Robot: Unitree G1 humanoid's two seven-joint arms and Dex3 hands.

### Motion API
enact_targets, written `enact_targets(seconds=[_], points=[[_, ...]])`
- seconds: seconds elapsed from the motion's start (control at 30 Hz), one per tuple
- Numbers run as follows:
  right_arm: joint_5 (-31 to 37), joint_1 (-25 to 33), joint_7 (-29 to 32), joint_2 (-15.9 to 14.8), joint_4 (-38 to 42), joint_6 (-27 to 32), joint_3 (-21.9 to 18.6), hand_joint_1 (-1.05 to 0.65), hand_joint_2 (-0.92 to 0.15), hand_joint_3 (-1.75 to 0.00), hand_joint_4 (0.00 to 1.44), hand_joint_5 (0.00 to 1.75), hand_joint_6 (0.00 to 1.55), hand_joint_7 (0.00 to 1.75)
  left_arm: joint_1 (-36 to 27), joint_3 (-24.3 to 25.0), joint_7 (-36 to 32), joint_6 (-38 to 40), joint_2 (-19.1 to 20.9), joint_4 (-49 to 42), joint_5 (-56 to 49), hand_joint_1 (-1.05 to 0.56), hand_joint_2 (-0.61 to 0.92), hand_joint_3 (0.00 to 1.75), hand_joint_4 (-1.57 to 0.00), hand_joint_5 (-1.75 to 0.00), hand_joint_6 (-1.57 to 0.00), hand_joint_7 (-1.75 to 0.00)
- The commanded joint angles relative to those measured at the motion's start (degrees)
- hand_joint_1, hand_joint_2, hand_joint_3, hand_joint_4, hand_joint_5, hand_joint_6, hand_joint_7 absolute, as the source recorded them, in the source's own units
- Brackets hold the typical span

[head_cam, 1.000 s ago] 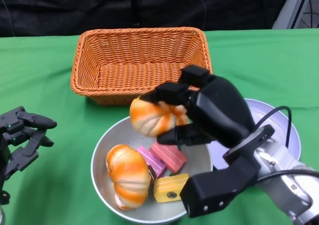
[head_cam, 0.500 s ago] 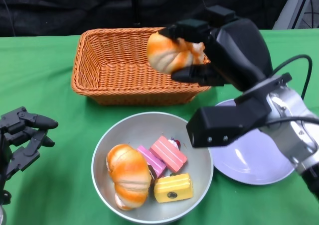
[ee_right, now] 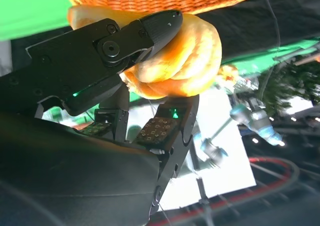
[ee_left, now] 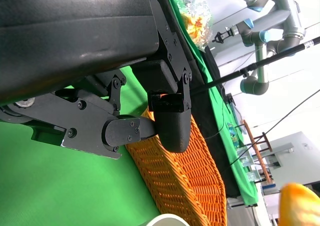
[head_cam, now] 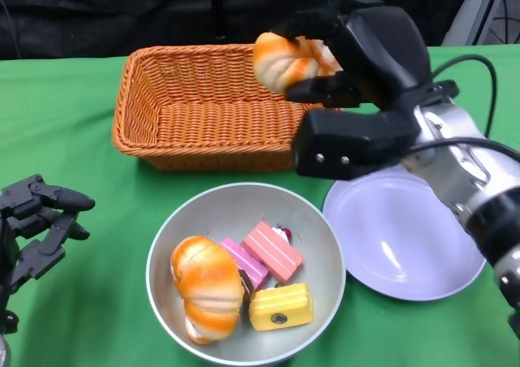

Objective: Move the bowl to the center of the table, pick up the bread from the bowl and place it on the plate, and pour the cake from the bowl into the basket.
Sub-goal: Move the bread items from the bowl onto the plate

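While the bread (head_cam: 288, 61) is clamped in the fingers of the right hand (head_cam: 357, 50), it hangs above the near right corner of the basket (head_cam: 203, 107), not above the plate (head_cam: 406, 237), which lies below and nearer the robot than that hand. Letting go here would probably drop the bread into the basket or onto its rim, so the hand needs to lower it into the basket first. The grip covers only part of the roll, as the right wrist view shows, so a quick swing might shake it loose. Below the hand, the bowl (head_cam: 244, 269) holds a second bread (head_cam: 207, 286) and three cake pieces (head_cam: 272, 274). The basket and plate hold nothing. Far to the side, the left hand (head_cam: 36, 229) hovers over the green surface (head_cam: 81, 140), fingers closed and holding nothing.
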State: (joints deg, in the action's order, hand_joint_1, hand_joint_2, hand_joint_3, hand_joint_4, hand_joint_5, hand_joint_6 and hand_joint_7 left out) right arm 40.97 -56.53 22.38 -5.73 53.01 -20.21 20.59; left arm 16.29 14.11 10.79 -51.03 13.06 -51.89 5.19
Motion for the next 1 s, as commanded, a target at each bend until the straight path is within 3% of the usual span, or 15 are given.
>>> enact_targets(seconds=[0.03,0.17,0.53,0.87,1.0], points=[[-2.81,-4.49,-0.52,1.82,5.47,-0.84,-0.49,-0.26,-0.84,0.00,0.84,1.49,1.16,0.10,-0.40,0.43,-0.66,-0.67,1.00,-0.30,0.23,-0.19,0.85,0.44,-0.88,-1.23,-0.97,-0.85],[-4.60,-7.68,-1.98,3.64,10.94,0.10,-0.39,-0.27,-0.86,0.00,0.79,1.60,1.16,0.07,-0.36,0.53,-0.12,-0.87,0.93,-0.60,0.68,-0.18,0.86,0.43,-0.88,-1.22,-0.97,-0.86],[-4.96,-12.57,-3.28,7.02,19.04,4.02,1.46,-0.24,-0.87,0.00,0.77,1.68,1.16,0.05,-0.23,0.52,-0.20,-0.85,0.97,-1.06,0.63,-0.16,0.85,0.45,-0.89,-1.22,-0.97,-0.87],[-5.01,-12.64,-3.13,7.58,19.91,6.52,3.03,-0.27,-0.88,0.00,0.84,1.45,1.14,0.01,-0.35,0.45,-0.93,-0.96,1.00,-0.99,0.10,-0.16,0.83,0.47,-0.89,-1.22,-0.98,-0.86],[-5.33,-11.89,-2.38,7.45,19.07,5.81,2.83,-0.25,-0.87,0.00,0.83,1.46,1.14,0.01,0.04,0.47,-0.33,-0.88,1.15,-1.46,0.59,-0.15,0.83,0.48,-0.90,-1.21,-0.98,-0.85]])
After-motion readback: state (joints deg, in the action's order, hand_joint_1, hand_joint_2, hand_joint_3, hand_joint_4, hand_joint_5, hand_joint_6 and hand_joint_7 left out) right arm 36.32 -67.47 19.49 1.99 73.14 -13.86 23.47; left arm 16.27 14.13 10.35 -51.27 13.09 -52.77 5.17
